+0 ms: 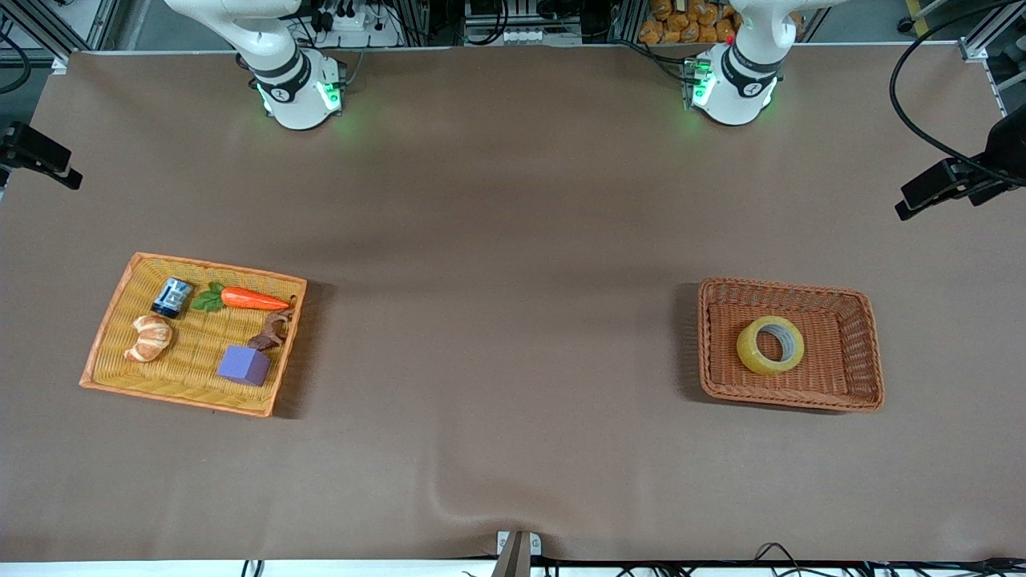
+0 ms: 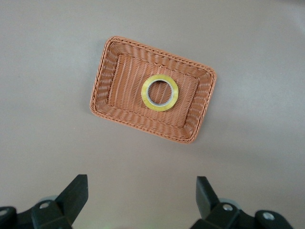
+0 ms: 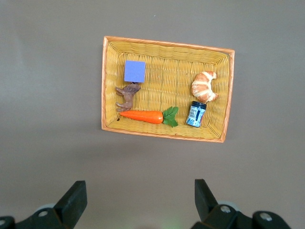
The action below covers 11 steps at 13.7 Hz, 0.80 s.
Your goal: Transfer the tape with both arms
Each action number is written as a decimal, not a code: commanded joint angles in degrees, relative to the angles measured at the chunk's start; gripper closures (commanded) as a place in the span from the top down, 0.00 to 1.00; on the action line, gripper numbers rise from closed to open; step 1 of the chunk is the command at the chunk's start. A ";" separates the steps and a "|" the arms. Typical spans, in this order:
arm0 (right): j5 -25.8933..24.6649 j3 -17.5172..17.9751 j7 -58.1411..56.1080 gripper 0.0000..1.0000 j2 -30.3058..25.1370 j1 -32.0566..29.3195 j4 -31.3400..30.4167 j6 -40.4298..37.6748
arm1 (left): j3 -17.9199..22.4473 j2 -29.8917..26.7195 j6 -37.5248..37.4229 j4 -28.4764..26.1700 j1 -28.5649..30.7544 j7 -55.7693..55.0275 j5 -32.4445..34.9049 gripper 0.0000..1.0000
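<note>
The tape, a yellowish ring with a grey-white core, lies flat in the middle of a brown wicker basket toward the left arm's end of the table. My left gripper hangs open and empty high over the bare table near its base, well away from the tape. My right gripper is likewise open and empty, high over the table by its own base. The arms' bases and grippers show in the front view; both arms wait.
A yellow wicker tray toward the right arm's end holds a purple cube, a carrot, a croissant, a small blue jar and a brown figure. Brown cloth covers the table between the two baskets.
</note>
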 commanded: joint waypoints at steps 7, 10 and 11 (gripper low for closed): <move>-0.37 0.29 1.10 1.00 0.39 0.14 0.94 -0.75 | 11.30 -3.04 4.43 -6.31 -12.64 0.44 0.52 1.00; -0.99 0.20 1.72 1.00 0.83 -0.03 1.11 -0.13 | 11.39 -4.69 3.99 -8.58 -12.73 0.44 0.61 1.00; -0.73 0.03 1.63 1.00 0.83 -0.56 0.94 -0.39 | 11.48 -6.01 4.42 -10.25 -12.73 0.44 0.87 1.00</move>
